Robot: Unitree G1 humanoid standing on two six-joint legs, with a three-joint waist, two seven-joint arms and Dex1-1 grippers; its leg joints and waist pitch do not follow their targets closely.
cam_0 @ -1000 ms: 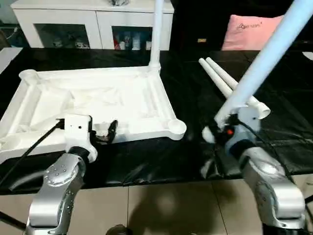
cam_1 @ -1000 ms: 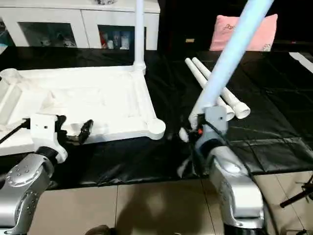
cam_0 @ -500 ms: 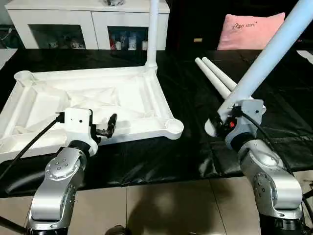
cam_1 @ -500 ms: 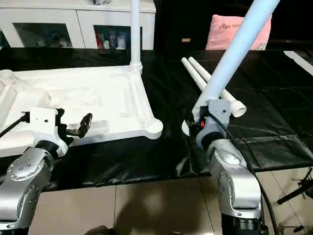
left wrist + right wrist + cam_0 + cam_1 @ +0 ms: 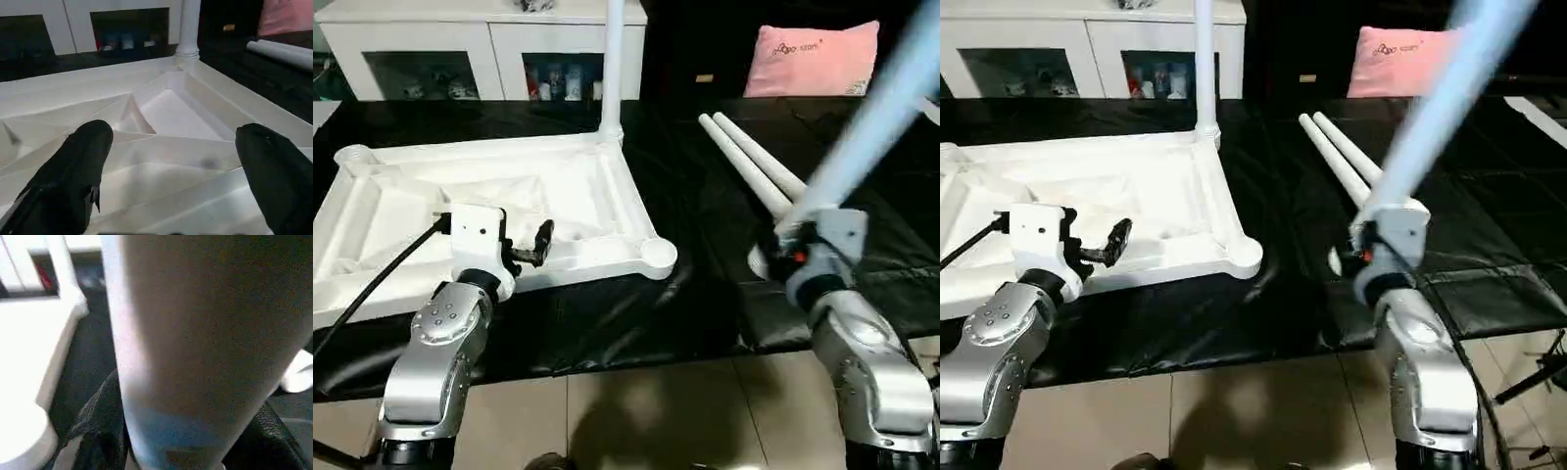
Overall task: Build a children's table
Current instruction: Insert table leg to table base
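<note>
1. The tabletop [image 5: 509, 211] lies underside up on the black-covered desk [image 5: 705, 294], left of centre.
2. One leg [image 5: 612, 69] stands upright in its far right corner socket.
3. Two spare legs [image 5: 749, 171] lie side by side on the desk, right of the tabletop.
4. The left hand [image 5: 524, 255] hovers over the tabletop's near edge, fingers wide apart, holding nothing.
5. The right hand [image 5: 788, 250] grips a fourth leg [image 5: 876, 113], tilted up and to the right.
</note>
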